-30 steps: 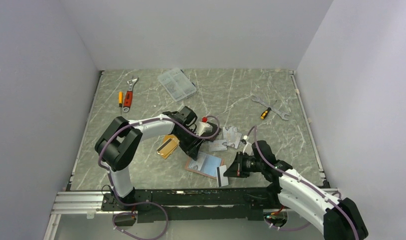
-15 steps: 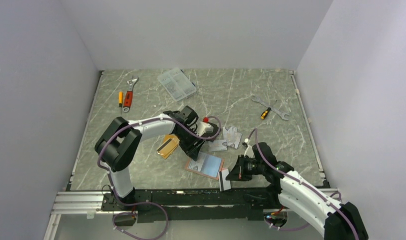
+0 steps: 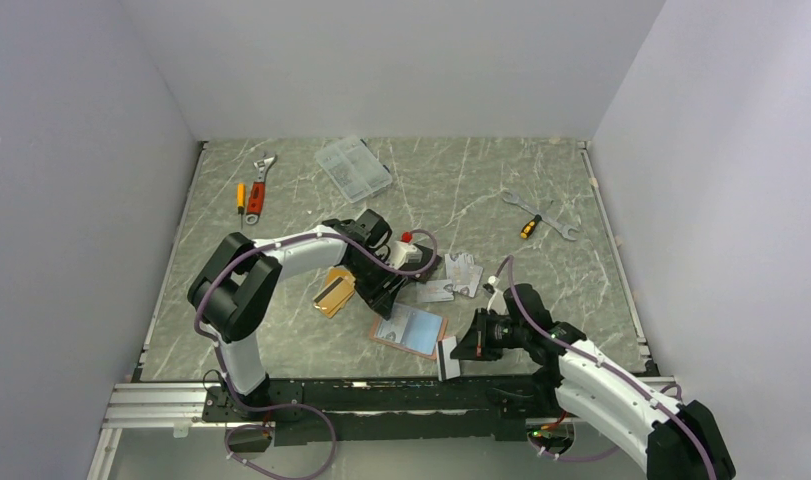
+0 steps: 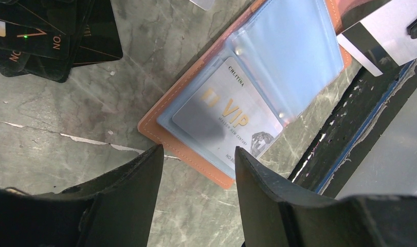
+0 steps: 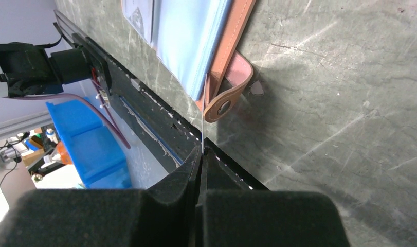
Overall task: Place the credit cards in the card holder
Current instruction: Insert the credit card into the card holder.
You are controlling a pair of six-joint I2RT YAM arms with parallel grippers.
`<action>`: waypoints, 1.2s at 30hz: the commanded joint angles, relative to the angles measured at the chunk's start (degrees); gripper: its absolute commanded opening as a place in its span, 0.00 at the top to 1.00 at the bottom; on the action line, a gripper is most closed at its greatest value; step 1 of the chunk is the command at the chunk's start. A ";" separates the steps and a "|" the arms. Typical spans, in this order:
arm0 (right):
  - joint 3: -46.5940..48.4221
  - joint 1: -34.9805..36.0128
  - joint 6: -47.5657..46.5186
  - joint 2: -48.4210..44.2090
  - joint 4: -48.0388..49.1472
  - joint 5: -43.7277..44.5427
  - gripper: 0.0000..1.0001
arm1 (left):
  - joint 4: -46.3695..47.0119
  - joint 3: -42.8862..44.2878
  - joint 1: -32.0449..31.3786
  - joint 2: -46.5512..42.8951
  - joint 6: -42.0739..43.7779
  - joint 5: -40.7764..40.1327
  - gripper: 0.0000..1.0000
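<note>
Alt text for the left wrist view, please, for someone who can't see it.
An open salmon-pink card holder lies on the marble table with a silver VIP card in its clear sleeve. The left gripper, open, shows at the bottom edge; black cards lie upper left, and a striped card pokes in upper right.

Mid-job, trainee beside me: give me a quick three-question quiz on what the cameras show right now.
1. True or false: the wallet lies open.
2. Which gripper is holding a card? A) left gripper B) right gripper C) neither
3. Fill in: the card already tucked in the wallet's clear sleeve reads "___".
Key: 1 true. 2 B: it is shut on a silver card with a dark stripe, while the left gripper is open and empty above the wallet. 3 VIP.
</note>
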 commanded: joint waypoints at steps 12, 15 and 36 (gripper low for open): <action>0.56 -0.60 -0.33 -1.90 1.42 -0.77 1.00 | -0.43 1.25 0.54 -1.77 1.55 1.60 0.43; 0.35 -0.66 0.68 -3.47 2.40 -0.57 1.00 | -0.24 1.10 0.66 -1.86 1.61 2.15 0.43; 6.64 -0.78 1.41 6.96 15.85 -4.15 1.00 | -0.08 0.29 6.40 -4.21 1.93 9.06 0.44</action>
